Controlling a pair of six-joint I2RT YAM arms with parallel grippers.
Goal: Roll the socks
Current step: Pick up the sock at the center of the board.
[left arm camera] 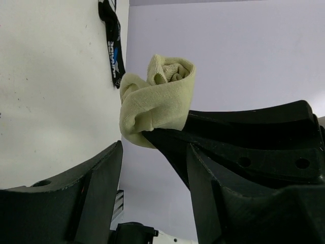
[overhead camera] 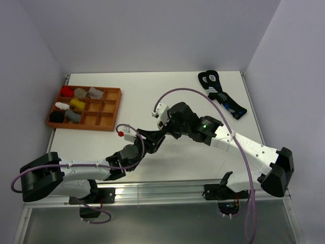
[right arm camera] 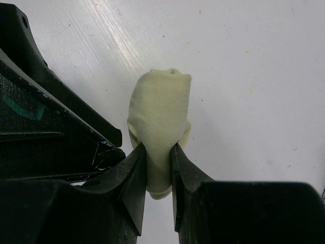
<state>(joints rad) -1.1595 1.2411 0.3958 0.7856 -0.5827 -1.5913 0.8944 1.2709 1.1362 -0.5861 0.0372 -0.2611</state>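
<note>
The pale cream-yellow sock (right arm camera: 160, 109) is bunched into a roll and pinched between the fingers of my right gripper (right arm camera: 158, 168), well above the white table. In the left wrist view the same roll (left arm camera: 157, 99) sticks out past a black finger of the right gripper. My left gripper (left arm camera: 152, 168) is open with its jaws wide apart, just beside the roll and not touching it. In the top view the two grippers meet at mid-table, left gripper (overhead camera: 154, 140) and right gripper (overhead camera: 165, 130), and hide the sock. The taupe sock with the striped cuff is out of view.
A brown compartment tray (overhead camera: 109, 122) at the far left holds several small sock bundles. Black socks with blue-and-white marks (overhead camera: 222, 94) lie at the far right, and also show in the left wrist view (left arm camera: 112, 46). Grey walls enclose the table.
</note>
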